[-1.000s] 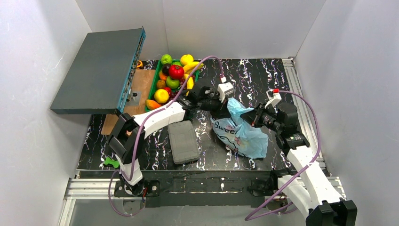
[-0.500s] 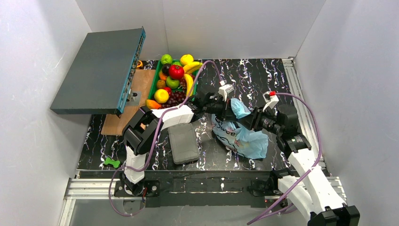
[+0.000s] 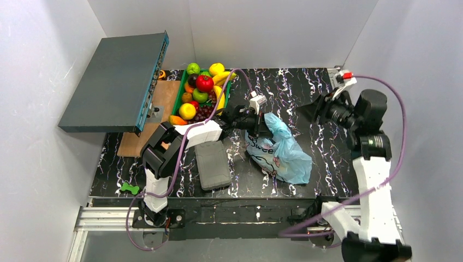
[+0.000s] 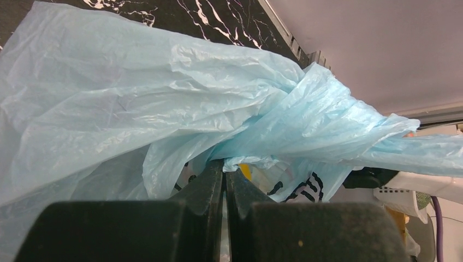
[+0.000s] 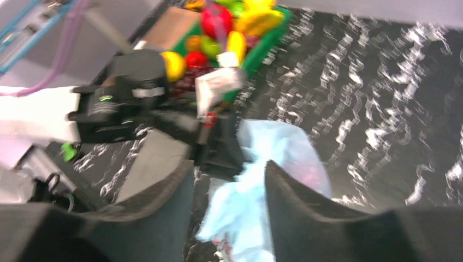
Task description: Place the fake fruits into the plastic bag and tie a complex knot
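Observation:
The light-blue plastic bag lies in the middle of the table, and its top is bunched into a twisted knot. My left gripper is at the bag's top left, shut on a fold of bag plastic. A yellow patch shows through the plastic just behind it. My right gripper hangs open to the right of the bag, apart from it and holding nothing. In the blurred right wrist view the plastic bag shows between the spread fingers. The fake fruits are heaped in the green tray.
A grey ribbed case lies left of the bag. A large dark slab leans at the back left over a wooden board. A small green piece lies near the front left edge. White walls enclose the table.
My right gripper has opened, let go of the bag's strap and pulled back up to the right. The left gripper stays shut on the bag, which has slackened.

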{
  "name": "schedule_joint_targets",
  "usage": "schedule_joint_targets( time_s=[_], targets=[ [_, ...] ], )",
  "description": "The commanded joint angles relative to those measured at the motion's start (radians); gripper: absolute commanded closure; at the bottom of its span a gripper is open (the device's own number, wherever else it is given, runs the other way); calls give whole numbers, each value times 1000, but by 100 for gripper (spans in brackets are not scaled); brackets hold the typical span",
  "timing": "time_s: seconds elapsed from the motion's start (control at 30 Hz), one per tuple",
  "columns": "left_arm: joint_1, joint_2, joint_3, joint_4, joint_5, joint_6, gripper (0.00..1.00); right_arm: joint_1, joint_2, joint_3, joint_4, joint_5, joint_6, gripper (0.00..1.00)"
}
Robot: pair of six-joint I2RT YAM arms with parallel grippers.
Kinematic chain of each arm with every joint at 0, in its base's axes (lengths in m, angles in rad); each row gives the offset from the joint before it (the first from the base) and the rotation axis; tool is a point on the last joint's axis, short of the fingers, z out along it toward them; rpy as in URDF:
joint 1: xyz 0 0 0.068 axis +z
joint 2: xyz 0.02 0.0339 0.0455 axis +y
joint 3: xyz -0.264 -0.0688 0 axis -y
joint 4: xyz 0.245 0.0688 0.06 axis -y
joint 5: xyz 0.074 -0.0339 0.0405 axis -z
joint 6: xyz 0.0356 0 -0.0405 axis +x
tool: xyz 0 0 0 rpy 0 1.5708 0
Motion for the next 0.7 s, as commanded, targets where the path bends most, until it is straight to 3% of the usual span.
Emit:
schedule_joint_targets(
  time_s=[0.0,0.1,0.3,0.37,0.5,0.67],
  targets=[
    [-4,-61,-16,29,27,-3,100,-143,181,-9,-127,-52,-136,53],
    [-4,-68,-25,28,29,-9,100,-146,271,-29,-188,-42,-248,61],
    [-12,-72,-40,54,28,-39,100,-141,393,-77,-291,-120,-378,60],
    [-13,-68,-41,65,26,-49,100,-140,429,-90,-319,-164,-406,56],
    [-13,-59,-44,101,21,-86,100,-116,531,-96,-377,-237,-443,39],
    [-19,-53,-41,136,30,-114,100,-64,662,-91,-379,-319,-406,26]
  ],
)
